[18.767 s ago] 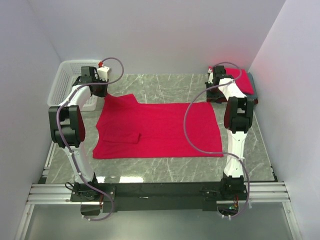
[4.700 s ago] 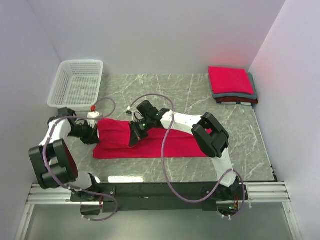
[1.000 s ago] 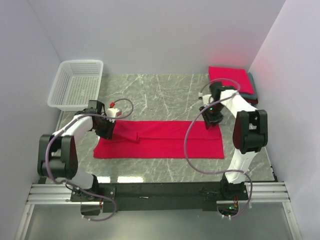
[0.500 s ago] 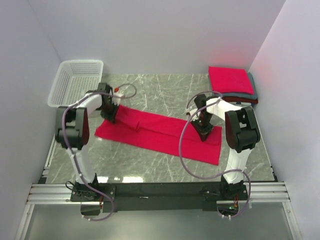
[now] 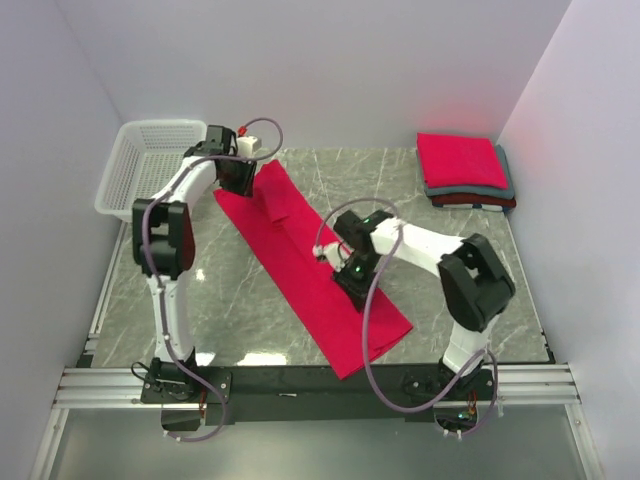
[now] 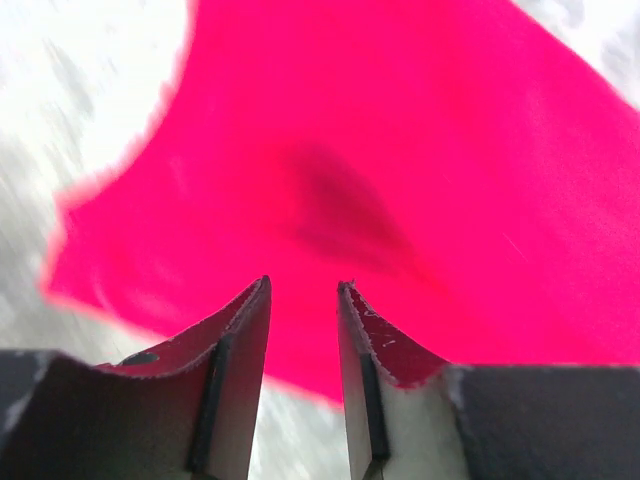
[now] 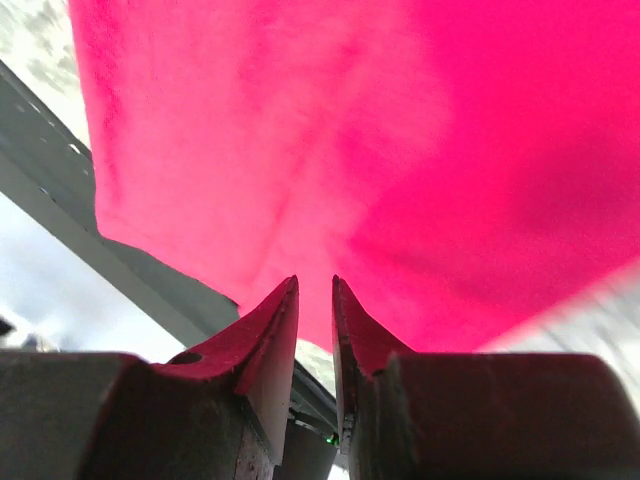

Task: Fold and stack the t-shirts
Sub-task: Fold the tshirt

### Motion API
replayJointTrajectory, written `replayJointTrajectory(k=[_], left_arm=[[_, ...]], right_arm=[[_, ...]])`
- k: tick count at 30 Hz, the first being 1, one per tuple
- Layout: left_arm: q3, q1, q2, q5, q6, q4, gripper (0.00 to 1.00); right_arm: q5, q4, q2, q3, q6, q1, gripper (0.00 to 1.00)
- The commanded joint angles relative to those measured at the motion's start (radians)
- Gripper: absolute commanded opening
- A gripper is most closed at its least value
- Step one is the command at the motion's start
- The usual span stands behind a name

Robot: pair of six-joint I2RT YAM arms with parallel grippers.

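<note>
A bright red t-shirt (image 5: 300,255), folded into a long strip, lies slantwise on the marble from back left to the near edge. My left gripper (image 5: 240,180) is over the strip's far end. In the left wrist view its jaws (image 6: 303,283) stand apart with nothing between them, and the red cloth (image 6: 380,150) lies just beyond the tips. My right gripper (image 5: 350,268) is at the strip's middle right edge. Its jaws (image 7: 315,280) show a narrow empty gap above the cloth (image 7: 400,130). Folded t-shirts are stacked at the back right: red (image 5: 458,158) over grey (image 5: 500,185) over dark red (image 5: 470,201).
A white lattice basket (image 5: 165,125) stands at the back left, close beside my left arm. White walls close in the back and both sides. The metal frame rail (image 5: 320,380) runs along the near edge, just past the strip's lower end.
The strip has swung from lying nearly crosswise to a steep diagonal. My left gripper went toward the back and its jaws parted. My right gripper came forward and leftward along the strip.
</note>
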Motion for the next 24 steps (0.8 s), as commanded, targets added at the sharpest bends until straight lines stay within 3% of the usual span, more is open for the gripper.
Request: replayJointTrajectory(k=[1, 6, 10, 13, 19, 24], left_arm=[[-0.154, -0.01, -0.212, 0.077, -0.064, 0.076, 0.4], [-0.34, -0.032, -0.282, 0.082, -0.176, 0.102, 0.34], [-0.359, -0.041, -0.253, 0.047, -0.231, 0.095, 0.24], [-0.34, -0.041, -0.215, 0.032, -0.24, 0.084, 0.24], [-0.253, -0.07, -0.097, -0.03, -0.23, 0.047, 0.24], [-0.097, -0.13, 0.073, -0.007, -0.201, 0.011, 0.23]], right_arm=[[-0.002, 0.001, -0.108, 0.047, 0.018, -0.083, 0.28], [0.17, 0.053, -0.045, 0.032, -0.004, -0.092, 0.25], [0.184, 0.065, 0.012, 0.016, -0.008, -0.081, 0.18], [0.185, 0.084, 0.05, -0.01, -0.004, -0.055, 0.14], [0.09, 0.111, 0.099, -0.067, 0.028, 0.067, 0.12], [-0.089, 0.15, 0.133, -0.042, 0.079, 0.173, 0.13]])
